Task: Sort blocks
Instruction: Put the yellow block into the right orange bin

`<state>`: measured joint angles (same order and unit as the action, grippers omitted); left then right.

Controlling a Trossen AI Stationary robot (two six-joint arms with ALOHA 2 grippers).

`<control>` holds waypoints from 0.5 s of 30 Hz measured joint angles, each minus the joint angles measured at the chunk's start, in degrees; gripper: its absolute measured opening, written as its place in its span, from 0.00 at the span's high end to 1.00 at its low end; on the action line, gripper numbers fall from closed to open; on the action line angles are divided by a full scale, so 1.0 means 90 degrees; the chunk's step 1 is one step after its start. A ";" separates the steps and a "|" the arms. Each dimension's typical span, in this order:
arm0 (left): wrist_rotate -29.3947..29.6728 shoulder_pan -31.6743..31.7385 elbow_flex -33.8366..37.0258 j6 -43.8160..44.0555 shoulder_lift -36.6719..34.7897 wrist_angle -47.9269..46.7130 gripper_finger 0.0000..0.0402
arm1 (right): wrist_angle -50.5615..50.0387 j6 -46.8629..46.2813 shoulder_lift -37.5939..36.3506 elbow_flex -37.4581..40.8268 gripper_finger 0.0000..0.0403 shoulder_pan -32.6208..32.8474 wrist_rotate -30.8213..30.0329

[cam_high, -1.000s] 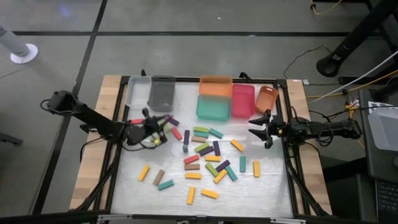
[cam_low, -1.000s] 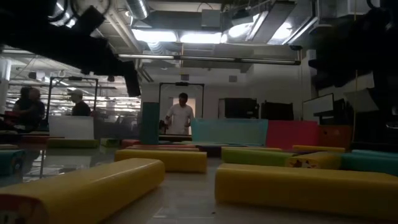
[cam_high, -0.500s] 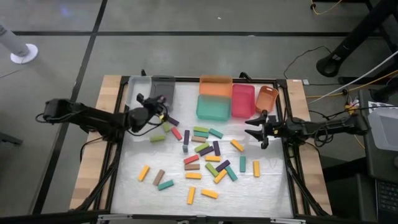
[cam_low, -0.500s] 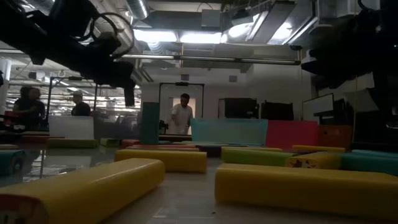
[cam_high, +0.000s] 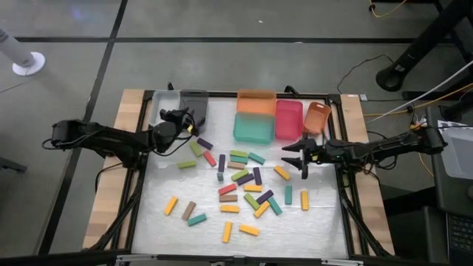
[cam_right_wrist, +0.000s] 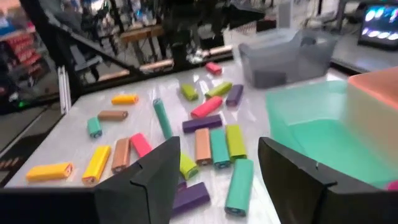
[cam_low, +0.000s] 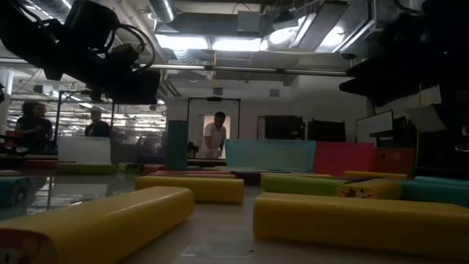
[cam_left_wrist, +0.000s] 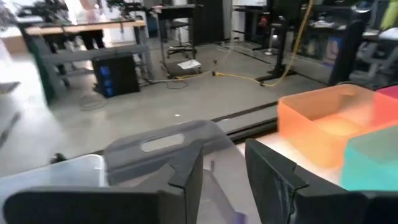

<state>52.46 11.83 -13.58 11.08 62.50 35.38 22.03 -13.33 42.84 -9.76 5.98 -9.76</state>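
Note:
Many small coloured blocks [cam_high: 244, 181] lie flat over the middle of the table, and the right wrist view shows them too [cam_right_wrist: 208, 124]. My left gripper [cam_high: 182, 118] is at the far left, at the near end of the grey bin [cam_high: 194, 103], level, its fingers [cam_left_wrist: 186, 180] apart. A purple patch [cam_left_wrist: 236, 216] shows low between them. My right gripper [cam_high: 294, 157] stands open above the table's right part, pointing at the blocks, with nothing between its fingers [cam_right_wrist: 155, 174]. A yellow block [cam_high: 281, 172] lies just near of it. My left gripper has a purple patch low in the gap between its parted fingers, at the picture's bottom edge. Whether either finger touches it I cannot tell.
Along the far edge stand a clear bin [cam_high: 162, 107], the grey bin, an orange bin [cam_high: 256, 98], a teal bin [cam_high: 253, 129], a red bin [cam_high: 289, 118] and a small orange bin [cam_high: 316, 117]. People stand in the room beyond [cam_low: 214, 136].
My left gripper has swung from beside the blocks at the left toward the table's far edge and now sits at the grey bin. My right gripper has moved toward the table's left edge, closer to the blocks, still open.

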 joint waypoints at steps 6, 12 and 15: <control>-0.0526 -0.0004 0.0000 0.0060 0.0000 -0.0027 0.71 | -0.1747 -0.0648 0.1431 -0.1184 0.47 0.0005 0.0114; -0.0766 -0.0004 0.0000 0.0060 0.0000 -0.0053 0.71 | -0.3903 -0.1835 0.2814 -0.2461 0.47 0.0005 0.0133; -0.0817 -0.0004 0.0000 0.0060 0.0000 -0.0054 0.71 | -0.4655 -0.2184 0.3422 -0.2954 0.47 0.0005 0.0132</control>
<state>45.11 11.79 -13.58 11.62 62.50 34.89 -19.87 -32.99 73.64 -36.35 6.02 -8.58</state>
